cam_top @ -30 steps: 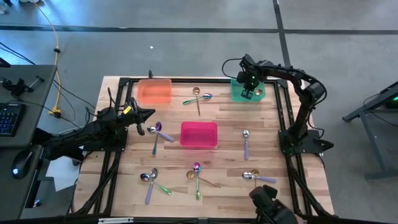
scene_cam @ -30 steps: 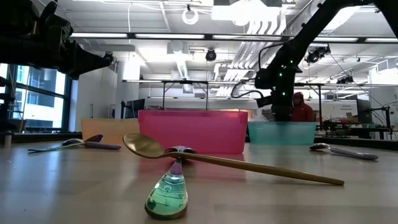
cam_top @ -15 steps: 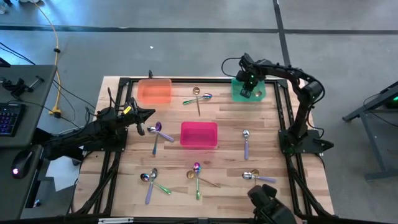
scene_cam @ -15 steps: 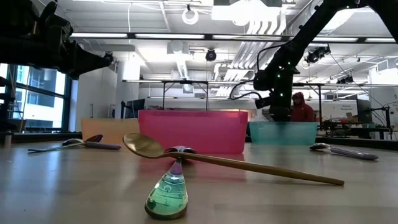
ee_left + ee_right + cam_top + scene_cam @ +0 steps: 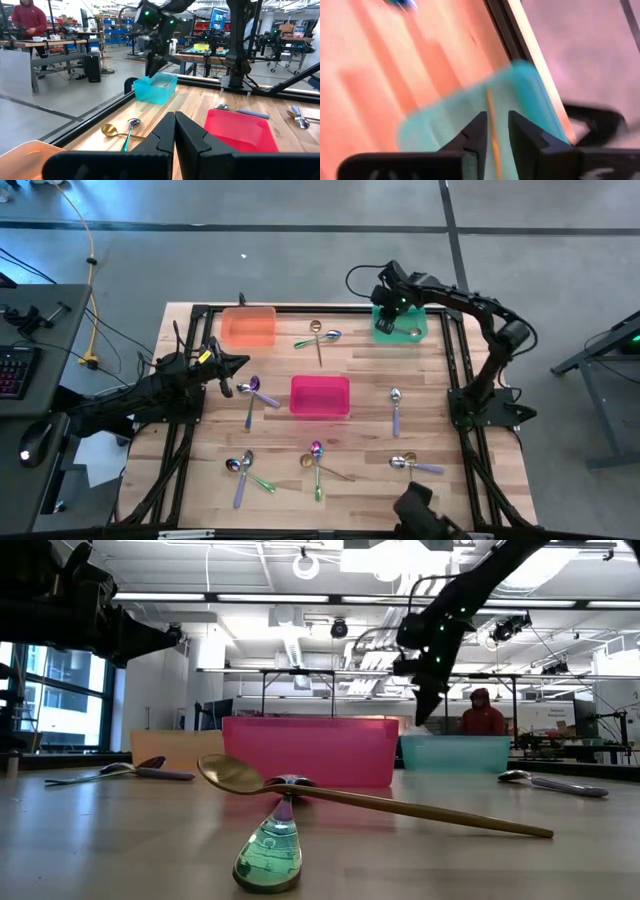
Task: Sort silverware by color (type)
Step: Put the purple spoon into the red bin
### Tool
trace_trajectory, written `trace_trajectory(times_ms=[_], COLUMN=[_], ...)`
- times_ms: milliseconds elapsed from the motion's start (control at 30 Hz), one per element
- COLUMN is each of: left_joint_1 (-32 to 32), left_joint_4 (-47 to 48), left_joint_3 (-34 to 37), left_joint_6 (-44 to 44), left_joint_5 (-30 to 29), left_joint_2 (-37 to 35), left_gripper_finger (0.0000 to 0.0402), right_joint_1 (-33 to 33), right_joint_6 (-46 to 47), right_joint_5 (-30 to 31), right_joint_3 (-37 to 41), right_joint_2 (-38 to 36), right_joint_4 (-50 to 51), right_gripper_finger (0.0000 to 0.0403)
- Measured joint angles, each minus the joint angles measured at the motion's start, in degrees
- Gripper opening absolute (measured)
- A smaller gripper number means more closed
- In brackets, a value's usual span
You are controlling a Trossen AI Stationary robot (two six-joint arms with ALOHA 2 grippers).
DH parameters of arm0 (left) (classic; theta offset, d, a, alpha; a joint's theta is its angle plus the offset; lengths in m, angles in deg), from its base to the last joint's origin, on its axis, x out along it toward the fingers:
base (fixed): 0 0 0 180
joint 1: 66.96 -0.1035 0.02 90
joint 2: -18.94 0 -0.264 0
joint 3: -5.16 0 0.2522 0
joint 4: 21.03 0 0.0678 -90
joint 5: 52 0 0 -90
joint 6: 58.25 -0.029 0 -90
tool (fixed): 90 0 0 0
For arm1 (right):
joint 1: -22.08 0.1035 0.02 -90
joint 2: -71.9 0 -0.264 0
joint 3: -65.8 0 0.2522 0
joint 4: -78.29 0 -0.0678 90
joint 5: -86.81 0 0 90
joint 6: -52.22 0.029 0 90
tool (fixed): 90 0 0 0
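Teal plastic sits under the right gripper (image 5: 388, 302), which hangs over the green bin (image 5: 410, 332) near the top right of the high view. Its fingers (image 5: 479, 131) stand a little apart with nothing between them, and a slim gold spoon (image 5: 492, 117) lies in the bin below. From table level that gripper (image 5: 430, 700) hangs above the bin's rim (image 5: 455, 752).

Over at the left side of the table the left gripper (image 5: 238, 363) waits, its fingers (image 5: 165, 132) pressed together and empty.

Spoons are scattered across the wooden table (image 5: 430, 410). A gold and green-handled pair (image 5: 318, 336) lies between the orange bin (image 5: 248, 326) and the green one. A purple-bowled pair (image 5: 252, 394) rests just left of the pink bin (image 5: 320, 396) in the middle. A lilac-handled spoon (image 5: 396, 410) lies right of that bin. Along the lower edge sit three clusters: one at the lower left (image 5: 243, 470), one at centre (image 5: 317, 463), one at the lower right (image 5: 410, 465).

In the low view the centre cluster is close up: a gold spoon (image 5: 350, 795) crossing a green-tinted iridescent one (image 5: 268, 852).
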Motion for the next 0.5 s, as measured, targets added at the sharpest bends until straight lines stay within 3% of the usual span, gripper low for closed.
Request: trace_trajectory(times_ms=[167,500], left_joint_1=[0.0,0.0], left_joint_4=[-0.35,-2.13], left_joint_3=[0.0,-0.02], left_joint_6=[0.0,0.02], left_joint_5=[0.0,0.1], left_joint_2=[0.02,0.02], left_gripper_finger=[0.0001,0.0001], right_joint_1=[1.12,7.03], right_joint_6=[1.87,7.78], right_joint_5=[-6.69,-7.47], right_joint_3=[8.78,24.04], right_joint_2=[-6.03,-18.93], right_joint_4=[-11.85,-33.74], right_gripper_finger=[0.0011,0.0006])
